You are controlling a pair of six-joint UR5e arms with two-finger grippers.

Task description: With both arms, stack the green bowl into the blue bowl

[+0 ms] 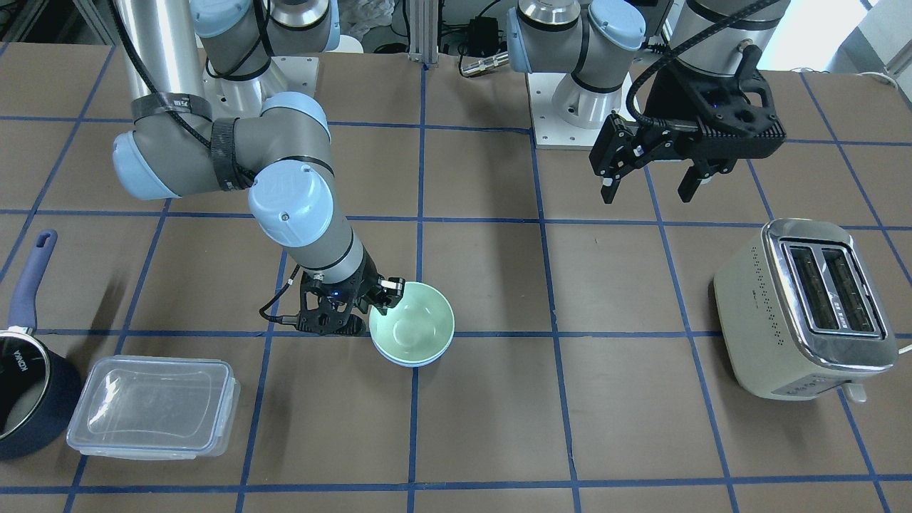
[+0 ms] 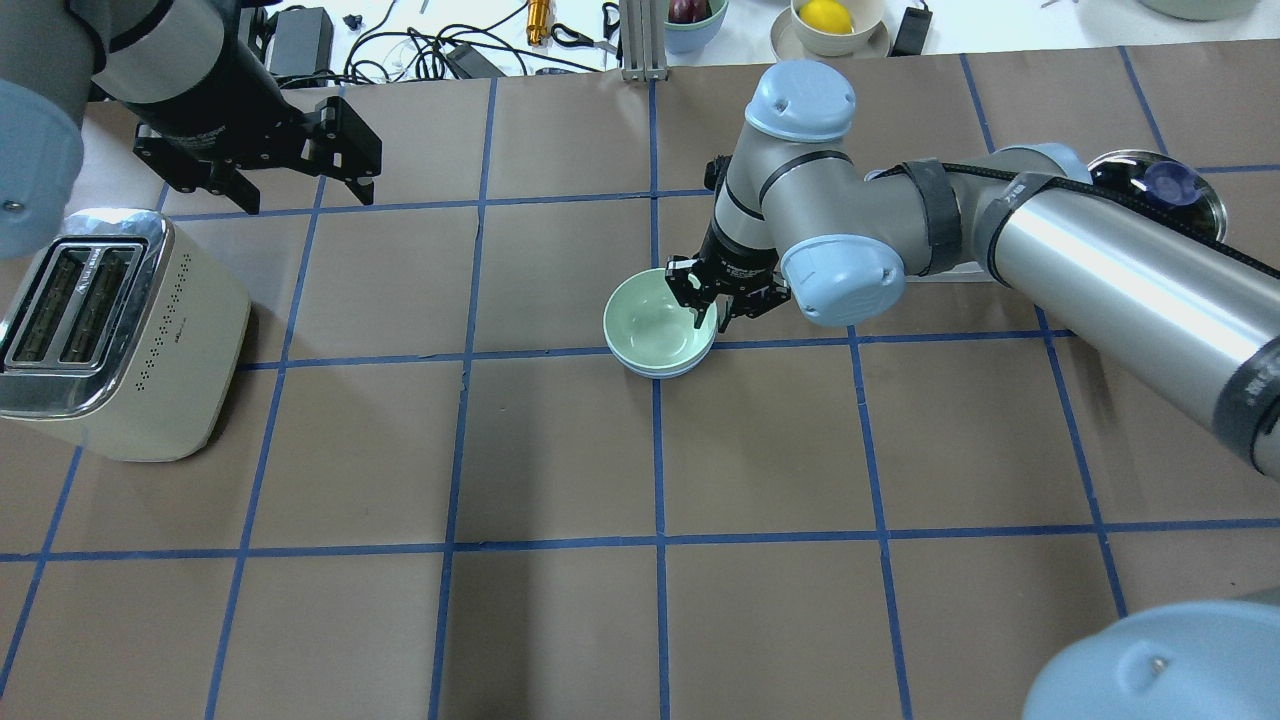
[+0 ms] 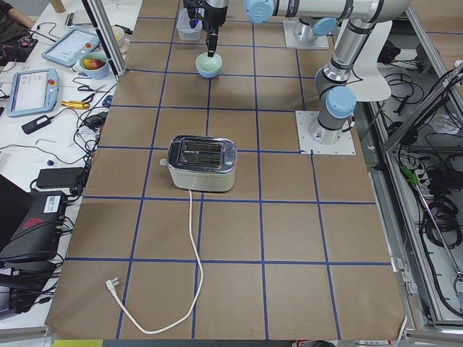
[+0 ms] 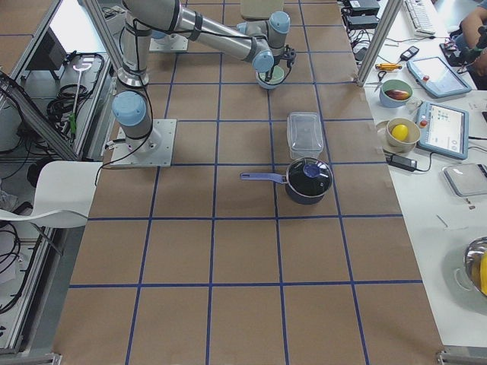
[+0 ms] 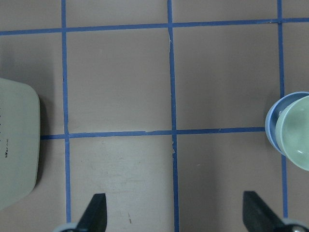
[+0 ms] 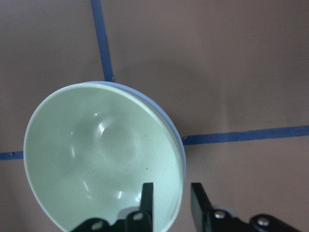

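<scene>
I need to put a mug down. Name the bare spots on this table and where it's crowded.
Bare: the squares between the green bowl, nested in the blue bowl, and the toaster; also the operator-side row in front of them. Crowded: at the bowls, where fingers of the right gripper straddle the rim, and the corner holding saucepan and container.

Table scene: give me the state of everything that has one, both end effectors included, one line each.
Green bowl: upright, nested in the blue bowl.
Blue bowl: upright, holding the green bowl.
Right end effector: opening, straddling the green bowl's rim.
Left end effector: open, empty, raised.
Toaster: slots empty, unplugged.
Saucepan: lid on.
Container: lid on, empty.
</scene>
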